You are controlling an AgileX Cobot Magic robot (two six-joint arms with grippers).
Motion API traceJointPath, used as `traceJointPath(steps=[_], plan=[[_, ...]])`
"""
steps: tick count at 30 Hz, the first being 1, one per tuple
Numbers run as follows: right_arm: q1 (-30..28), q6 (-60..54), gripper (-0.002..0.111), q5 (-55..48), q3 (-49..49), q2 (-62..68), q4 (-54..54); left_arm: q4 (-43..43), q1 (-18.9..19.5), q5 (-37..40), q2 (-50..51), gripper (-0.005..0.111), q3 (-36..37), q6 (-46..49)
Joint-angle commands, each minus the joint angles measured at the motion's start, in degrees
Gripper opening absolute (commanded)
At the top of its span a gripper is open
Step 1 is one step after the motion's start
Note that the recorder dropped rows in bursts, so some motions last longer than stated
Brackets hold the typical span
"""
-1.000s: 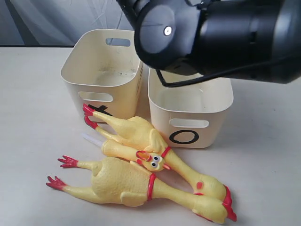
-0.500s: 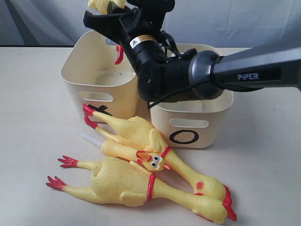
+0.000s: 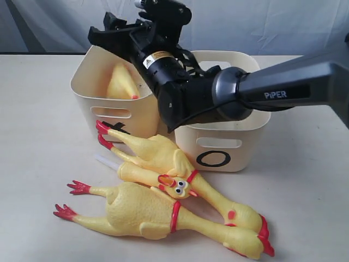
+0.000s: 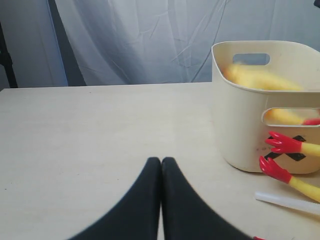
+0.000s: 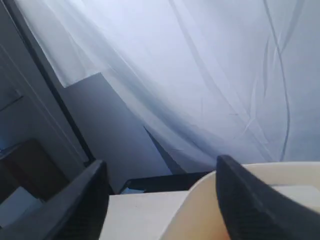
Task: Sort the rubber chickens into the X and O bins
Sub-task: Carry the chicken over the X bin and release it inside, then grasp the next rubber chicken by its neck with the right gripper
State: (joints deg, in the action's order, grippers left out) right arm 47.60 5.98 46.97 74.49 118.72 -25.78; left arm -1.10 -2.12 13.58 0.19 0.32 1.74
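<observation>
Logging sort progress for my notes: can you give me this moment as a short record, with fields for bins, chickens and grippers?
X bin: holds one rubber chicken
O bin: no chicken visible; inside partly hidden by the arm
table: three rubber chickens lying in front of the bins
right gripper: open, above the X bin, holding nothing
left gripper: shut, holding nothing

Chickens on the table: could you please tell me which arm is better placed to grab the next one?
Probably right: the right gripper is open above the X bin, just behind the chickens; the left gripper is shut, well back from that bin.
</observation>
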Motion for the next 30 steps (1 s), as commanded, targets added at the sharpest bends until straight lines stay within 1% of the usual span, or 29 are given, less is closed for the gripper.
traceJointPath(steps=[1, 3, 6, 9, 11, 13, 16, 19, 21, 23, 25, 27, 29, 30], plan=[[-0.22, 0.43, 0.060, -0.01, 0.09, -5.99, 2.37, 0.09, -0.23, -0.26, -0.19, 0.000, -0.32, -0.07], [-0.22, 0.43, 0.060, -5.17, 0.09, -10.18, 3.89, 0.09, -0.23, -0.26, -0.19, 0.000, -0.32, -0.07], [-0.30, 0.05, 0.058, -18.77, 0.09, -17.54, 10.00, 0.09, -0.23, -0.26, -0.19, 0.000, -0.32, -0.07], [-0.30, 0.05, 0.048, -36.44, 0.09, -25.46, 21.17, 0.09, -0.23, -0.26, -0.19, 0.000, -0.32, -0.07], [-0.15, 0.05, 0.042, -52.06, 0.09, -30.84, 31.78, 0.09, -0.23, -0.26, -0.19, 0.000, -0.32, -0.07], [0.42, -0.60, 0.041, -66.00, 0.09, -35.12, 36.70, 0.09, -0.23, -0.26, -0.19, 0.000, -0.32, -0.07], [0.42, -7.86, 0.041, -88.26, 0.09, -38.82, 36.10, 0.09, -0.23, -0.26, -0.19, 0.000, -0.32, -0.07], [0.42, -13.39, 0.041, -105.70, -0.32, -39.23, 30.66, 0.09, -0.23, -0.26, -0.19, 0.000, -0.32, -0.07], [0.42, -16.31, 0.041, -110.90, -1.70, -39.11, 25.78, 0.09, -0.23, -0.26, -0.19, 0.000, -0.32, -0.07], [0.42, -20.54, 0.041, -111.23, -4.48, -39.11, 19.54, 0.09, -0.23, -0.26, -0.19, 0.000, -0.32, -0.07], [0.42, -25.67, 0.041, -108.56, -7.54, -38.91, 13.31, 0.09, -0.23, -0.26, -0.19, 0.000, -0.32, -0.07], [0.42, -30.27, 0.041, -104.41, -10.25, -38.35, 9.70, 0.09, -0.23, -0.26, -0.19, 0.000, -0.32, -0.07], [0.42, -32.33, 0.042, -100.04, -12.86, -37.20, 8.18, 0.09, -0.23, -0.26, -0.19, 0.000, -0.32, -0.07], [0.42, -32.33, 0.046, -97.62, -14.01, -36.39, 8.17, 0.09, -0.23, -0.26, -0.19, 0.000, -0.32, -0.07]])
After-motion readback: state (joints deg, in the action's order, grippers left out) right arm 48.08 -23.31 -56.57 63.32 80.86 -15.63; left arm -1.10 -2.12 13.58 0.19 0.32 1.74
